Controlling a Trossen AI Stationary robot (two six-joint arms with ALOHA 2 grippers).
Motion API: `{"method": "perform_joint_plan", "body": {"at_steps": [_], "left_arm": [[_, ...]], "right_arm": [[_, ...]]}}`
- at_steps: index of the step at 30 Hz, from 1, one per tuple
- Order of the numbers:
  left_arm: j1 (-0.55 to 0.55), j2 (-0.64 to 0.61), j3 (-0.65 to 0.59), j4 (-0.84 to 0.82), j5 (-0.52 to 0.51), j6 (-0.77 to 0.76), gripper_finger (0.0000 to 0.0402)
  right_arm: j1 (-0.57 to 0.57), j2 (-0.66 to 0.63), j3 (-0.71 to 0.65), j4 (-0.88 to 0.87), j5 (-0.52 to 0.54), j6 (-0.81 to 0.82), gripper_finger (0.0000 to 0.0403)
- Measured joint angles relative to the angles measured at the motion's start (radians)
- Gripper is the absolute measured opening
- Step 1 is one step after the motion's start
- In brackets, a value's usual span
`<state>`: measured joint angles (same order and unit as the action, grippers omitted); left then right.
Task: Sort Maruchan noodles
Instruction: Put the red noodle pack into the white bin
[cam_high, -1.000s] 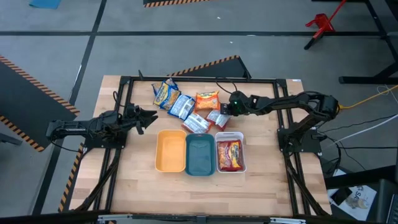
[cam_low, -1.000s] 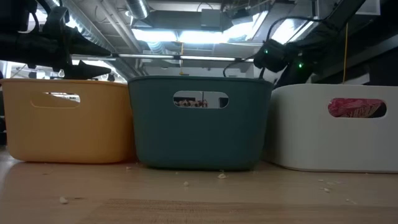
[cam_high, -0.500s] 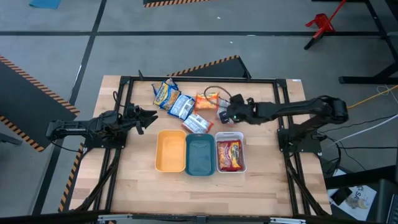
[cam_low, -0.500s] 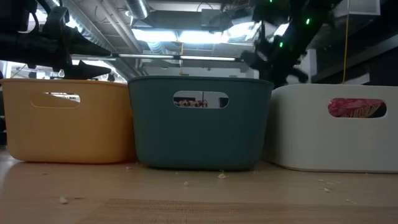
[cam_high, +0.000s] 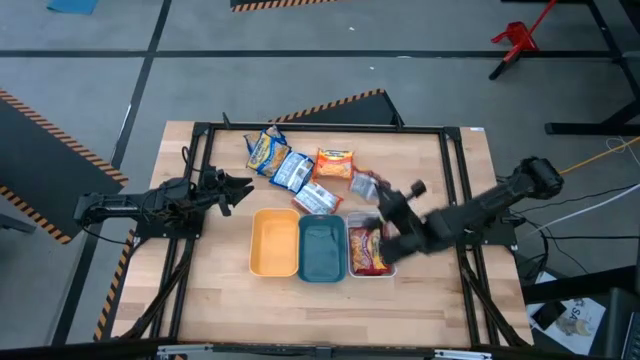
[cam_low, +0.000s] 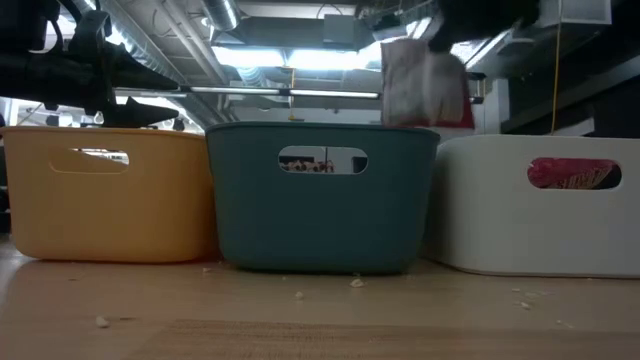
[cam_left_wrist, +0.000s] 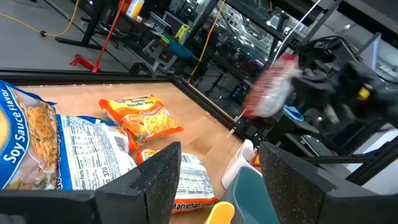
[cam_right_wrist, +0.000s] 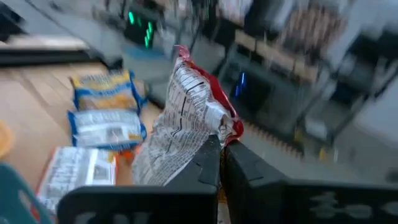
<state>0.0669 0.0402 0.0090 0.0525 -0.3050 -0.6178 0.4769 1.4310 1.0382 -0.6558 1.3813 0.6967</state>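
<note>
Right gripper (cam_right_wrist: 219, 163) pinches a red packet (cam_right_wrist: 186, 121) by its edge, hanging long-axis down at center-right of the high view, just behind the white tray (cam_high: 369, 272). Left gripper (cam_high: 238, 186), fingers spread, waits mid-left.

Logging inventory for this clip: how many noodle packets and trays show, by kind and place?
Loose packets: 4
Packet in tray, inside the white tray: 1
Held packet, in the right gripper: 1
Trays: 3
Total: 6 packets, 3 trays
</note>
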Motion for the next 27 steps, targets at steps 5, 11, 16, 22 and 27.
{"method": "perform_joint_plan", "body": {"at_steps": [5, 11, 16, 22, 27], "left_arm": [[0.000, 0.000, 0.000, 0.000, 0.000, 0.000, 0.0212], [0.000, 0.000, 0.000, 0.001, -0.011, 0.025, 0.0212], [0.000, 0.000, 0.000, 0.003, -0.026, 0.021, 0.0212], [0.000, 0.000, 0.000, 0.003, -0.032, 0.017, 0.0212], [0.000, 0.000, 0.000, 0.003, -0.034, 0.017, 0.0212]], "right_arm": [[0.153, 0.007, 0.000, 0.003, 0.139, -0.051, 0.0000], [0.214, 0.024, 0.000, 0.001, 0.142, -0.179, 0.0000], [0.224, 0.092, 0.000, 0.003, 0.145, -0.209, 0.0000], [0.233, 0.218, 0.000, 0.009, 0.150, -0.208, 0.0000], [0.237, 0.295, 0.000, 0.007, 0.153, -0.180, 0.0000]]}}
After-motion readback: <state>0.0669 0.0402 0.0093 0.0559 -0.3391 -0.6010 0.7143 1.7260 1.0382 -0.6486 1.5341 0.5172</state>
